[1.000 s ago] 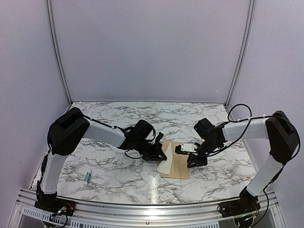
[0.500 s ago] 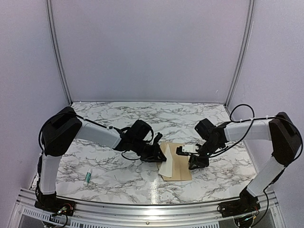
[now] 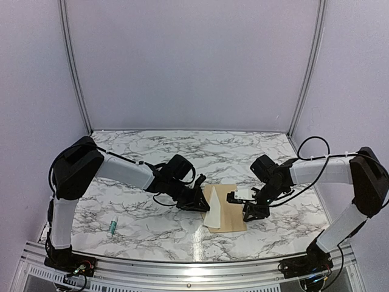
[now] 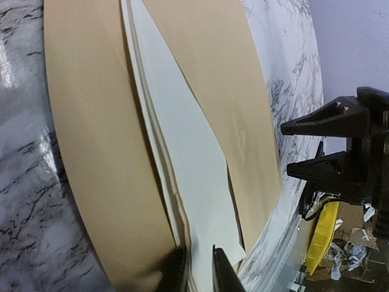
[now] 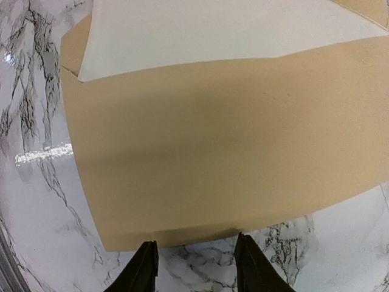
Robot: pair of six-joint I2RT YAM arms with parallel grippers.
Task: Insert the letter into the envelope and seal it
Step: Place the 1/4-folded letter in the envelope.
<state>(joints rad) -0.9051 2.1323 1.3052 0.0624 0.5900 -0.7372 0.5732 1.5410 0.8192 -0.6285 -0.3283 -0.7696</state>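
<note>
Letter edge sits inside the barely parted left hand; right hand, open, faces the envelope.

Most of the letter is hidden by the envelope, only a wedge showing

Envelope lies flat on the marble bench and fills most of the view, plain tan face up. Letter shows as a pale sheet across the far part, meeting the tan panel along a slanted line; overlap order unclear. Right end effector: fingertips apart, just off the envelope's near edge, nothing between them
</note>
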